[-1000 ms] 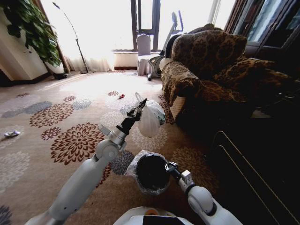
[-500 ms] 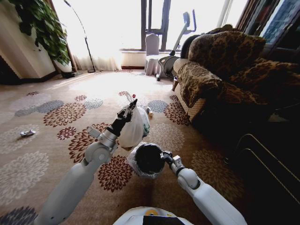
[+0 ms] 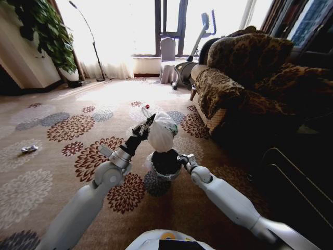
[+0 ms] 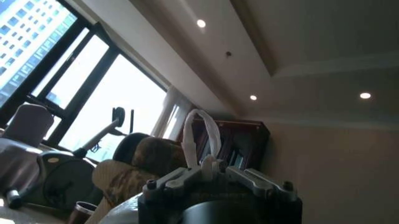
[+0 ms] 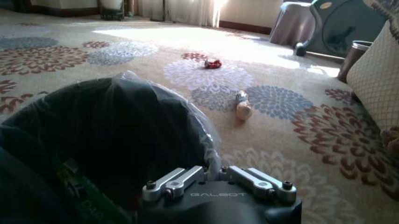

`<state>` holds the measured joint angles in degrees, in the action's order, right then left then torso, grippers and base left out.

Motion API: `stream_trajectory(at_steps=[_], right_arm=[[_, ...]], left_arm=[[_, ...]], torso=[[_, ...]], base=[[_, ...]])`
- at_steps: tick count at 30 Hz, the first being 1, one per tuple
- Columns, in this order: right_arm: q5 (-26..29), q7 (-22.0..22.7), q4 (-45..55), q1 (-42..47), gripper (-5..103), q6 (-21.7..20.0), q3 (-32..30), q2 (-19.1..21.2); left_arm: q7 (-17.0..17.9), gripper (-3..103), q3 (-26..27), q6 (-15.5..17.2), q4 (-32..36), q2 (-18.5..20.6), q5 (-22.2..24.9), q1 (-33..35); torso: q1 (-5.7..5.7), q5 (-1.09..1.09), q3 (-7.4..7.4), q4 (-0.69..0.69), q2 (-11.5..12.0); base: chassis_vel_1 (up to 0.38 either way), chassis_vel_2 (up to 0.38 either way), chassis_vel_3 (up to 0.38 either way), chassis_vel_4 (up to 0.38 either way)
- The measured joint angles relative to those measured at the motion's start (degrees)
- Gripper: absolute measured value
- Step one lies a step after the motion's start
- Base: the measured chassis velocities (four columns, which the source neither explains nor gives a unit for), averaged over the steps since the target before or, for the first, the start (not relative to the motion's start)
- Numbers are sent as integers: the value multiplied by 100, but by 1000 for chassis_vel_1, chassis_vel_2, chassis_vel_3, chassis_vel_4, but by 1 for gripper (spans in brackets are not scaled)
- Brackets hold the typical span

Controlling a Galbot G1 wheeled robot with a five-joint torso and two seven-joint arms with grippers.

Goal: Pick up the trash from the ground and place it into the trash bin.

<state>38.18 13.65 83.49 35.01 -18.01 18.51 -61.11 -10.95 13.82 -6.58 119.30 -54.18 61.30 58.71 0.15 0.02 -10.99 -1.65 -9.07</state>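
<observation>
My left gripper (image 3: 147, 124) is shut on the knot of a white knotted plastic bag (image 3: 162, 133), a piece of the trash, which hangs just above the trash bin (image 3: 166, 162). In the left wrist view the bag's handle loop (image 4: 199, 134) rises from between the fingers of the left gripper (image 4: 209, 170). The bin is a black bucket with a crinkled translucent liner (image 5: 134, 86). My right gripper (image 3: 182, 160) is shut on its rim, as also seen at the right gripper (image 5: 215, 176). Something green (image 5: 81, 198) lies inside the bin.
More litter lies on the flowered carpet: a red scrap (image 3: 147, 106), a crumpled silver piece (image 3: 29, 149) at the left and a small bottle (image 5: 242, 107). A patterned sofa (image 3: 244, 88) fills the right side. An exercise bike (image 3: 190, 62), floor lamp (image 3: 93, 49) and plant (image 3: 39, 31) stand behind.
The left gripper has barely moved with the white bag. The right arm has stretched forward with the bin. The head camera has shifted.
</observation>
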Motion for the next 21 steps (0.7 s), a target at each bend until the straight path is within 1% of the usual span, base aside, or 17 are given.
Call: stream_trajectory(at_steps=[4,6,11,21], right_arm=[[32,-27,-130,-114,2,-11,28,19],[57,-66,-169,-150,2,-12,28,56],[157,-106,-176,-203,2,-45,29,123],[334,-106,-227,-372,2,-102,163,95]], left_arm=[[-72,0,-156,-3,-226,-22,-39,-90],[-143,0,-245,-3,-368,-45,-81,-128],[-266,0,-388,-3,-548,-85,-146,-204],[-413,0,-628,-10,-851,-164,-279,-239]], torso=[[0,-2,0,2,0],[0,-2,0,0,0],[0,-2,0,1,-1],[0,-1,1,-1,-1]], base=[[0,0,0,0],[0,0,0,0],[0,0,0,0],[0,0,0,0]])
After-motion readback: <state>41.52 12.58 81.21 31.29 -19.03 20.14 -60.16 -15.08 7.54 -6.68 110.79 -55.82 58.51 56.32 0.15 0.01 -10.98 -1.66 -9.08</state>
